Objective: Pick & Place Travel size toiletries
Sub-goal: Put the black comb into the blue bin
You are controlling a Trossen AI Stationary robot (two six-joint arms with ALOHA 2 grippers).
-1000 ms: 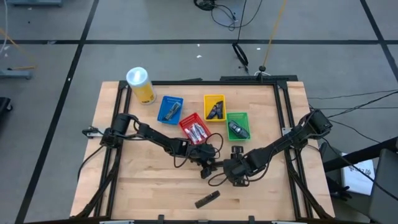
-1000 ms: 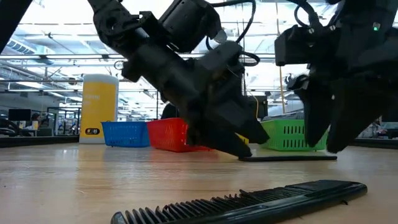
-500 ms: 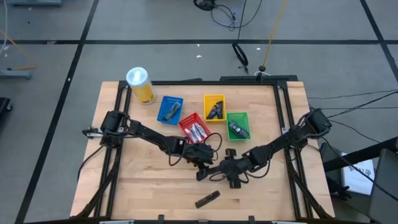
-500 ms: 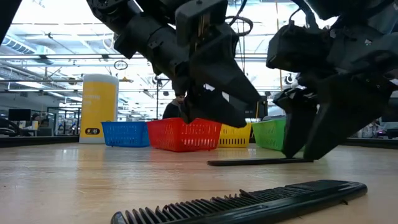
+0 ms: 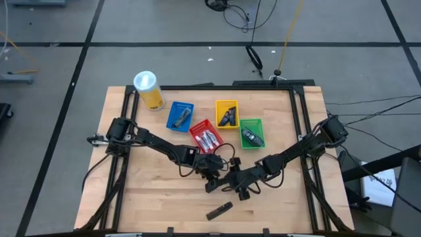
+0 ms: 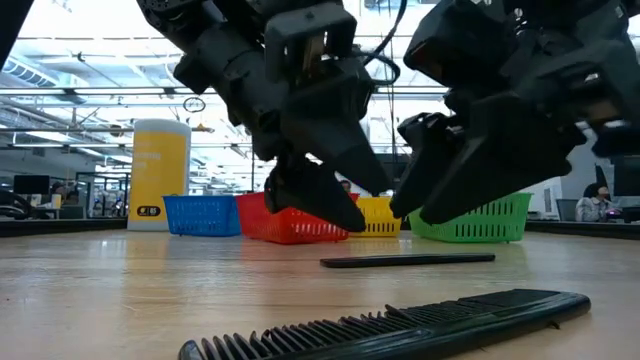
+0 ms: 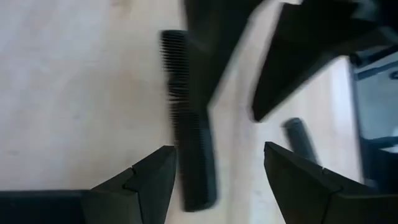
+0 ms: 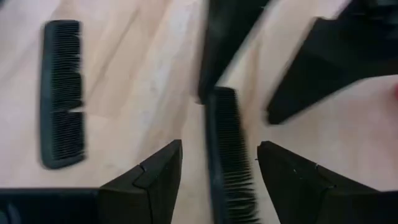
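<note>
Both arms shifted leftward; comb (image 6: 407, 260) lies below open jaws, untouched.

Back left corner: a tall yellow plastic canister with a white lid (image 5: 148, 90) stands on the wooden table (image 5: 131, 204).
Back row: right of the canister come the small blue plastic basket (image 5: 179, 115), red plastic basket (image 5: 205, 136), yellow plastic basket (image 5: 227, 113) and green plastic basket (image 5: 251, 132).
In the baskets: small toiletries lie inside.
Middle: a thin black plastic comb (image 6: 407, 260) lies flat in front of the baskets, under the left gripper (image 5: 212, 184) and right gripper (image 5: 240, 187).
Front edge: a second black plastic comb (image 5: 219, 210) lies alone.
</note>
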